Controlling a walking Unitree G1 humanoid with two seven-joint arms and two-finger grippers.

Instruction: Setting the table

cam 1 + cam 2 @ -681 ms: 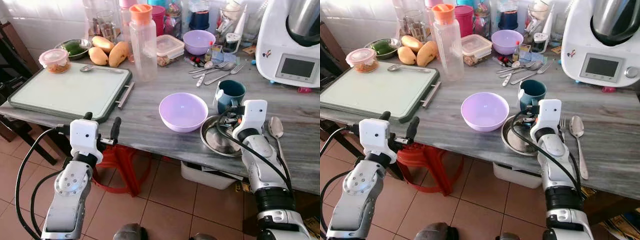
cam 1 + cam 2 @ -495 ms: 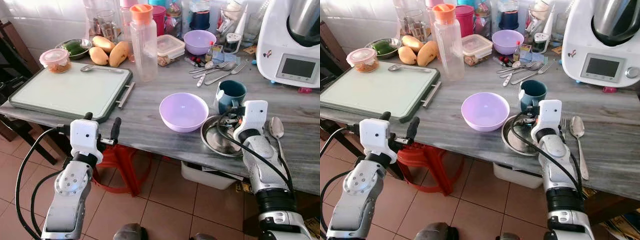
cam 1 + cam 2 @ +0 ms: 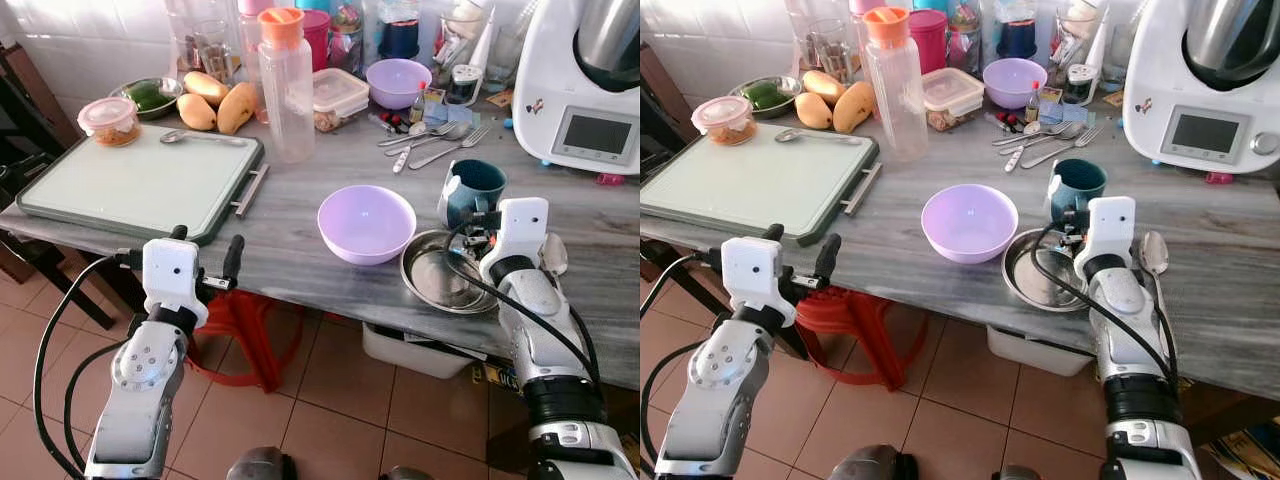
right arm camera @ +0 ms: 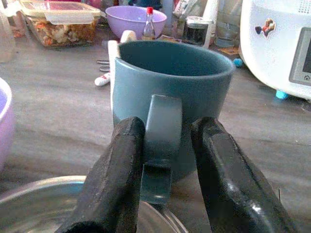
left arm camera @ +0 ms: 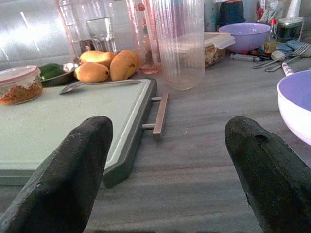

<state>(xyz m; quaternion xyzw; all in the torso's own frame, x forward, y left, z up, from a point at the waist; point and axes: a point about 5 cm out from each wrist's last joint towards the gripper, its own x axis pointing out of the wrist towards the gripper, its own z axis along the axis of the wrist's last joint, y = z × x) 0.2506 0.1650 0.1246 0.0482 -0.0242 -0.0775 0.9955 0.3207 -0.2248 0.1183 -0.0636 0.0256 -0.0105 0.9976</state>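
Mug [image 4: 170,92] handle sits between the right gripper's [image 4: 165,160] fingers.

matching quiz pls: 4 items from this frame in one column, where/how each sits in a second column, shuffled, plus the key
Items:
1. teal mug
2. steel plate
3. tray spoon
4. left gripper

States:
A. open, at the table's near edge
B. handle between the right gripper's fingers
C. lying at the far edge of the green tray
D. near edge of the table, right of the lilac bowl

Pairs: 1-B, 2-D, 3-C, 4-A
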